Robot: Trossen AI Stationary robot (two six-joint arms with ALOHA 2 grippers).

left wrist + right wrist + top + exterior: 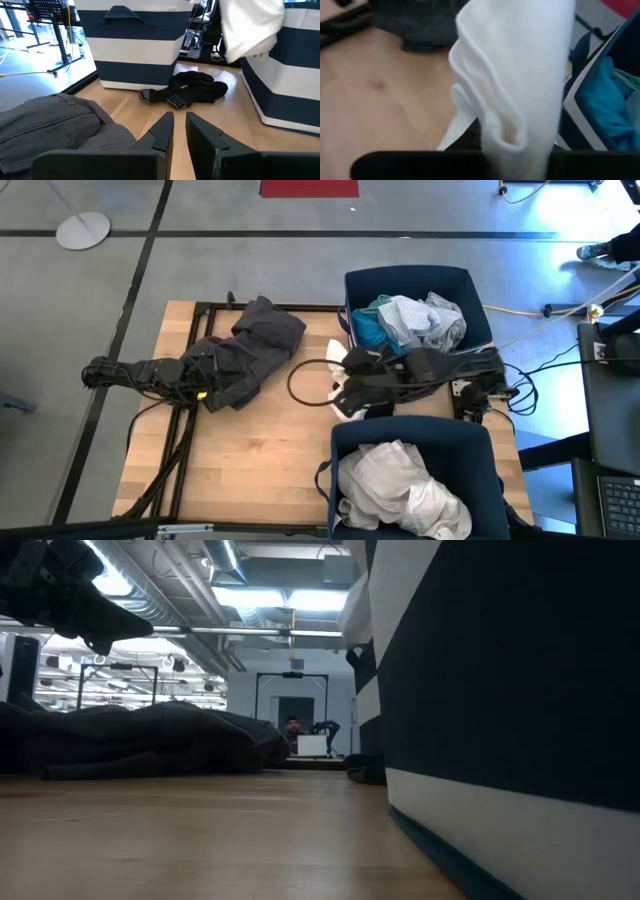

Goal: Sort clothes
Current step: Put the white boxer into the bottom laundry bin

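A dark grey garment (250, 350) lies crumpled on the table's far left part; it also shows in the low view (150, 740). My left gripper (205, 377) hovers over its near-left edge, fingers (167, 131) a narrow gap apart and empty. My right gripper (345, 380) is between the two bins, shut on a white garment (520, 75), which also shows in the left wrist view (250, 25). A black garment (195, 92) lies on the table between the bins. My right gripper holds the white garment, but the cloth itself hangs in front of the fingers and hides the place of contact. Folds of the cloth (495, 125) hang below the gripper, bunched in several layers. Its lower end (250, 47) is clear of the table.
A navy and white bin (470, 285) at the far right holds turquoise and pale grey-blue clothes. A second bin (340, 442) at the near right holds white clothes. A black cable loop (295, 385) on my right arm hangs above mid-table. Bare wood lies at the near left.
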